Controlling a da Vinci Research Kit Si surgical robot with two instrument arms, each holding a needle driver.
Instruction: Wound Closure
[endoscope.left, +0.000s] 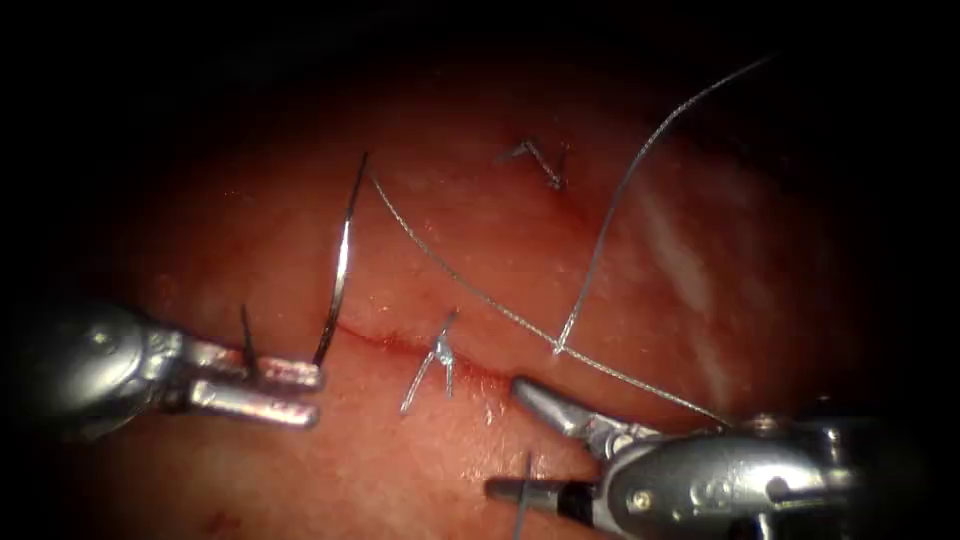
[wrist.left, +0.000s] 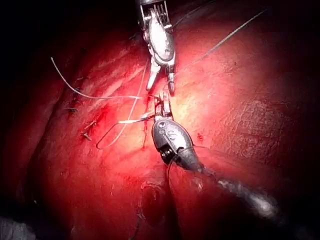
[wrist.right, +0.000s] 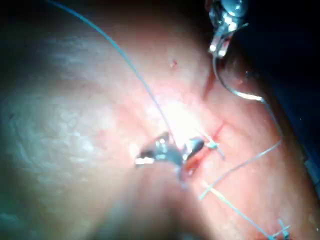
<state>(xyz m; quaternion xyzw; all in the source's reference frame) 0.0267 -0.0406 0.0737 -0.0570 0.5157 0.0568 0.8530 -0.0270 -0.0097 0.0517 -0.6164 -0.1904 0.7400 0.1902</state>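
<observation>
The left tool (endoscope.left: 305, 388) lies at the lower left, left of the cut (endoscope.left: 400, 345), with its jaws shut on the curved needle (endoscope.left: 343, 255). The needle stands up from the jaws, out of the tissue (endoscope.left: 480, 240), with its thread end on top. The thread (endoscope.left: 470, 290) runs from there down and right to behind the right tool (endoscope.left: 507, 437). The right tool's jaws stand wide open at the cut's right end and hold nothing. The right wrist view has the open right jaws (wrist.right: 170, 152) over the cut and the left tool (wrist.right: 220, 47) holding the needle (wrist.right: 235, 92).
A tied stitch (endoscope.left: 440, 355) with cut ends sits on the cut. A second knot (endoscope.left: 545, 165) lies further back. Another strand of thread (endoscope.left: 620, 195) arcs in from the upper right and meets the first strand. The needle's pointed tip (endoscope.left: 245, 340) sticks up by the left tool.
</observation>
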